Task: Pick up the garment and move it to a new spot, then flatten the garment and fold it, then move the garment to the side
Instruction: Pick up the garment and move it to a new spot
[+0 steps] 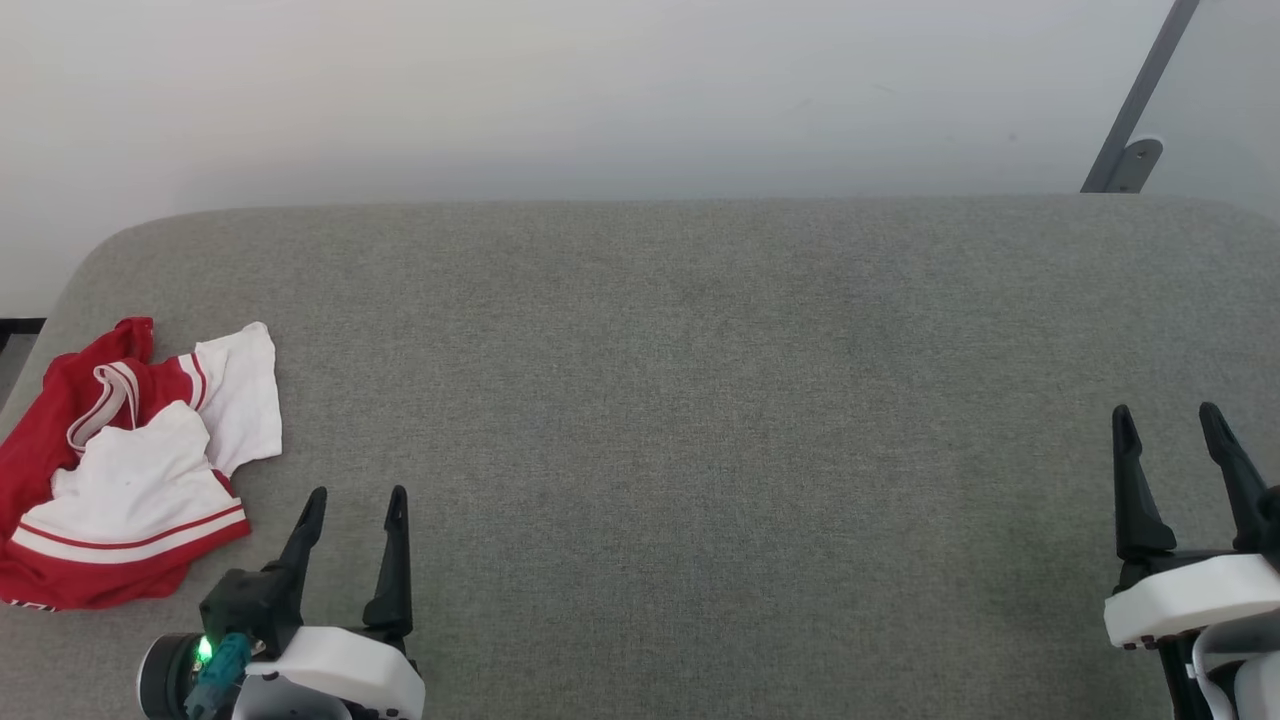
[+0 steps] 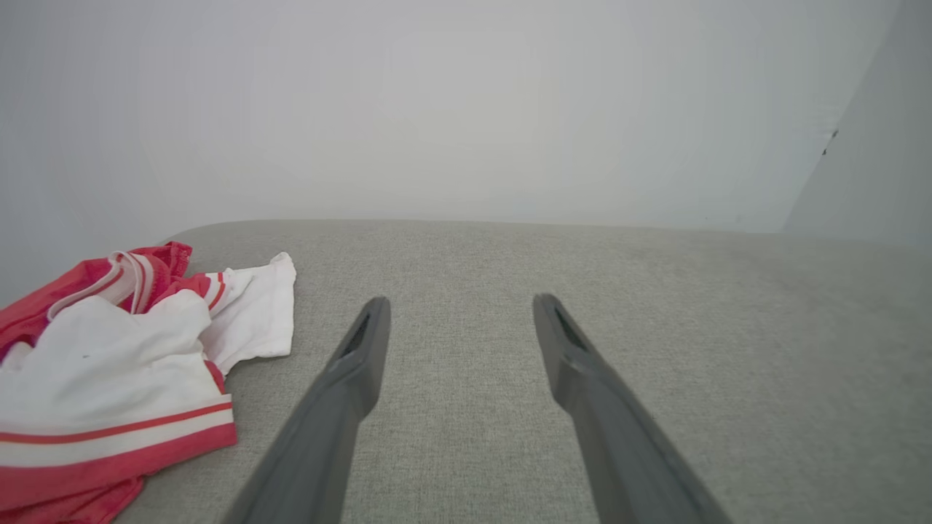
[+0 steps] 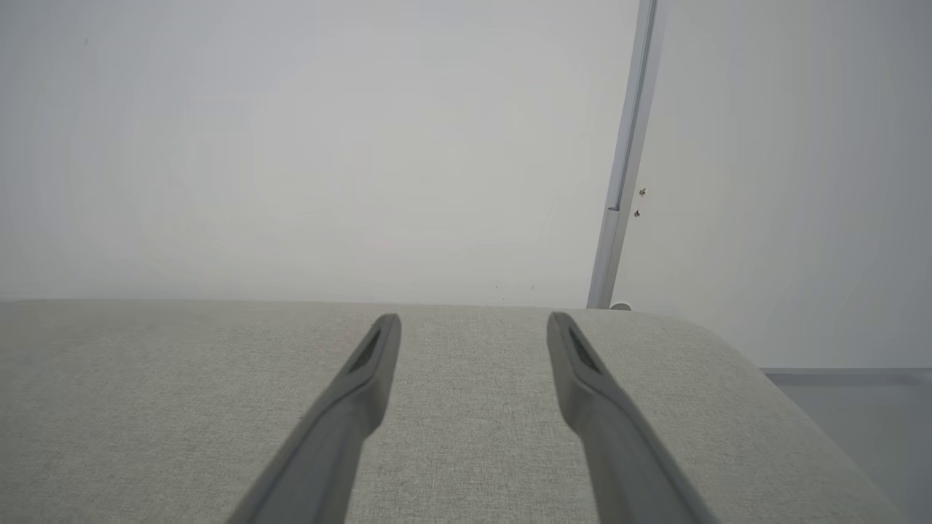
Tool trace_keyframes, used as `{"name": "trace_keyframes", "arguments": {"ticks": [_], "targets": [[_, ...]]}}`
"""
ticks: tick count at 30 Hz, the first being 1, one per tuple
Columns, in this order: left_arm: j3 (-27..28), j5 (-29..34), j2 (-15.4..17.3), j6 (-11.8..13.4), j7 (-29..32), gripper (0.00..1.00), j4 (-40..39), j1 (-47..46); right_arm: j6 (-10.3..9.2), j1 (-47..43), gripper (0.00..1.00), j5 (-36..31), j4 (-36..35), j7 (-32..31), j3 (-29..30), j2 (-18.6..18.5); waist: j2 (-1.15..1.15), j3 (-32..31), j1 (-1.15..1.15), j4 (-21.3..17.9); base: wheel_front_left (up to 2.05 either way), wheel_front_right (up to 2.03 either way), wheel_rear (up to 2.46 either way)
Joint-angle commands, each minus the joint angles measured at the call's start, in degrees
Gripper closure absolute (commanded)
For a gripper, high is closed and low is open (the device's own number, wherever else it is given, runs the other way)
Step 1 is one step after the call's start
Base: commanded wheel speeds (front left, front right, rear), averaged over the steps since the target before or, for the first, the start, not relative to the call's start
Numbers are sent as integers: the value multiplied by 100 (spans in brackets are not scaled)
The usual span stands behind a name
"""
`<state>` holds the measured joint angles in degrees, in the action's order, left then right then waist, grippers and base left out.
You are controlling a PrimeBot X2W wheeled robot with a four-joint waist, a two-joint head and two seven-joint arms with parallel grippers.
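As we look down from the head, the garment [image 1: 130, 470] lies crumpled at the left end of the grey table [image 1: 700, 400], just beside our left claw [image 1: 358, 492]. Our right claw [image 1: 1166, 410] sits well apart at the right.

From the left wrist, our claw [image 2: 460, 302] stands wide open and holds nothing, with the garment [image 2: 109, 364] to its left.

From the right wrist, that claw [image 3: 473, 319] is equally spread and unladen above the table [image 3: 145, 400].

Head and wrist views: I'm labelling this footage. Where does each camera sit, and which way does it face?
Head view: on the head, looking down at the grey cushion; left gripper, right gripper show.
Left wrist view: along left fingers toward the wall.
Right wrist view: along right fingers toward a grey post.
Shared: head and left wrist both show the garment.
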<state>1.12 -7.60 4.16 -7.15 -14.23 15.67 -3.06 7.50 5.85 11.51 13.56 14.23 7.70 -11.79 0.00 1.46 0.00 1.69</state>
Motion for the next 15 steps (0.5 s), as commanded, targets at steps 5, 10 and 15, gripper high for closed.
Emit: {"name": "trace_keyframes", "arguments": {"ticks": [5, 10, 15], "targets": [[-44, 237, 38, -34, -101, 0, 42, 28, -2, -77, 0, -211, -59, 101, 58, 1, 0, 4, 0, 16, 0, 0, 0], [-47, 206, 38, -40, -106, 0, 66, -2, -2, -152, 0, -167, -100, 103, 81, 26, 0, 22, 0, 23, 0, 0, 0], [-79, 78, 57, -42, -106, 0, 78, -31, -2, -169, 0, -94, -127, 102, 93, 40, 0, 23, 0, 33, 0, 0, 0]]}}
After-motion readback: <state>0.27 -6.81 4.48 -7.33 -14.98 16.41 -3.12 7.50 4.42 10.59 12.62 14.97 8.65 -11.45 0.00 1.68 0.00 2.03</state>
